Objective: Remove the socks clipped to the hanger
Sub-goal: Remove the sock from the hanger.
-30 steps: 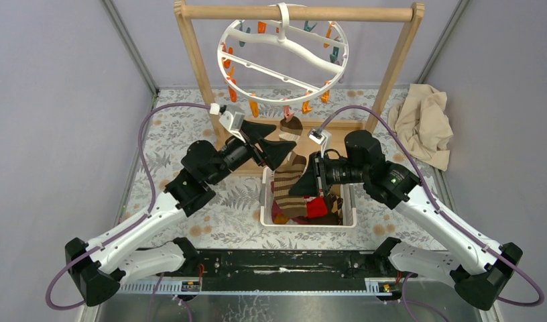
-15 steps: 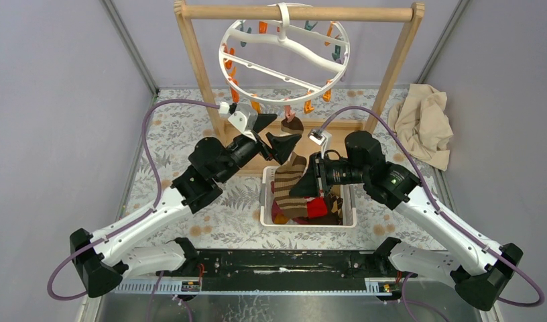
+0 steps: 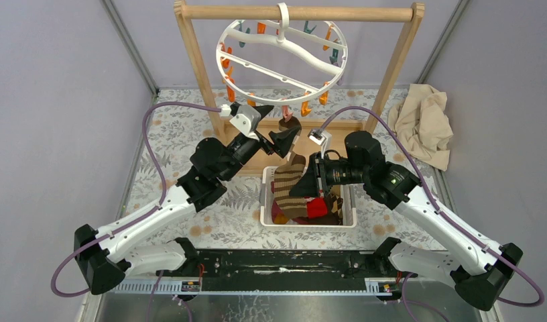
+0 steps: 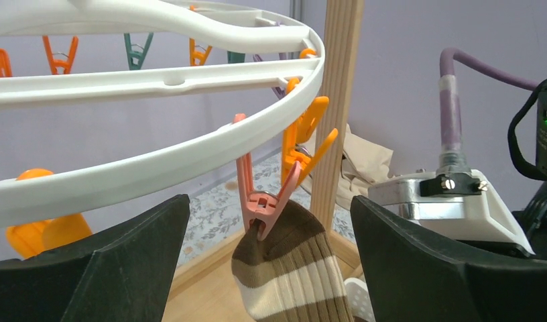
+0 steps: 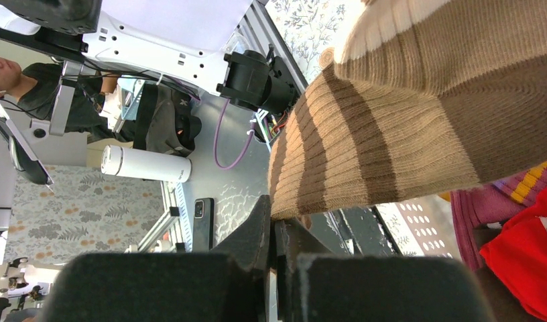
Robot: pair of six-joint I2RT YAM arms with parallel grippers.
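My left gripper (image 3: 275,125) is near the top centre of the overhead view, just under the low rim of the hanger (image 3: 282,59). The white ring hangs tilted from the bar of the wooden rack (image 3: 297,12). The 2 fingers (image 4: 90,272) stand wide apart, 1 at the lower left and 1 at the lower right of my left wrist view. Between them, touching neither, hangs 1 brown-striped sock (image 4: 291,278). A pink clip (image 4: 260,204) on the ring bites its dark cuff, and an orange clip (image 4: 304,134) hangs just beside it, further back along the ring.

My right gripper (image 3: 297,188) sits at the centre of the overhead view, above the white basket (image 3: 308,223). Its jaws are pressed together on the edge of a tan-and-brown striped sock (image 5: 378,134), which fills the upper right of my right wrist view. From overhead this striped fabric rises toward the clipped cuff, but my left finger covers the stretch between. So I cannot tell whether it is the same sock.

In the basket, at the lower right of the right wrist view, lie a red sock (image 5: 525,251) and a purple-orange striped sock (image 5: 485,208), touching each other. A beige cloth (image 3: 425,124) lies crumpled at the right edge of the table, well apart from both arms.
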